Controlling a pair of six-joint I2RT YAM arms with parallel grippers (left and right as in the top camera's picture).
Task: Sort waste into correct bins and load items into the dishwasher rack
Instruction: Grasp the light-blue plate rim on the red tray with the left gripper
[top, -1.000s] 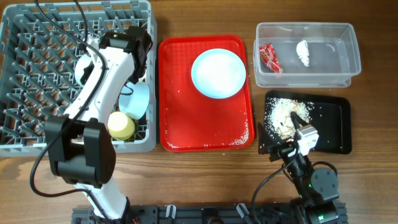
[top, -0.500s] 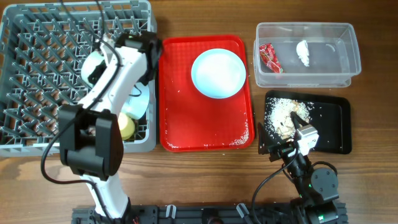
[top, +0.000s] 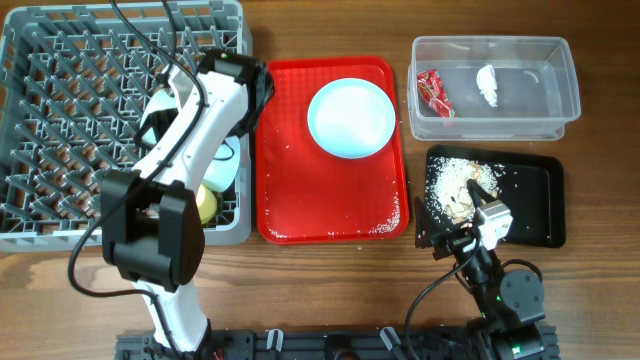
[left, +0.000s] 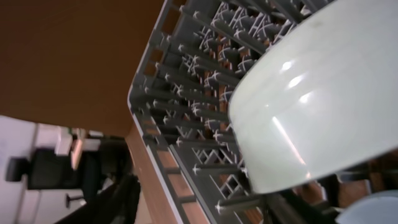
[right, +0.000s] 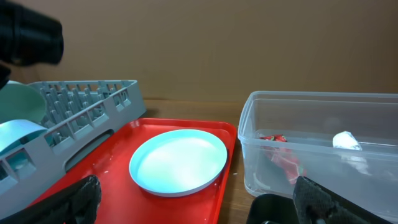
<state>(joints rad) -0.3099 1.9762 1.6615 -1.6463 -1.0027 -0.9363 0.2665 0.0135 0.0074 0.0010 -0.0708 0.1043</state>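
My left gripper (top: 243, 88) hangs at the right edge of the grey dishwasher rack (top: 60, 120), its fingers apart and empty. In its wrist view a pale green bowl (left: 323, 93) stands on the pegs just ahead of them. A blue bowl (top: 228, 168) and a yellow cup (top: 207, 205) sit in the rack's right side. The pale-blue plate (top: 350, 117) lies on the red tray (top: 320, 200). My right gripper (top: 480, 218) rests open over the black tray (top: 530, 200), beside the food scraps (top: 455, 180). The clear tub (top: 530, 100) holds the red wrapper (top: 435, 92) and tissue (top: 488, 85).
Loose rice grains dot the red tray's floor. The right wrist view looks across the plate (right: 179, 160) toward the rack (right: 87, 106), with the tub (right: 323, 143) to its right. Bare wooden table runs along the front edge.
My left wrist has shifted slightly right, over the rack's right side, and its jaws have opened. The right arm has not moved.
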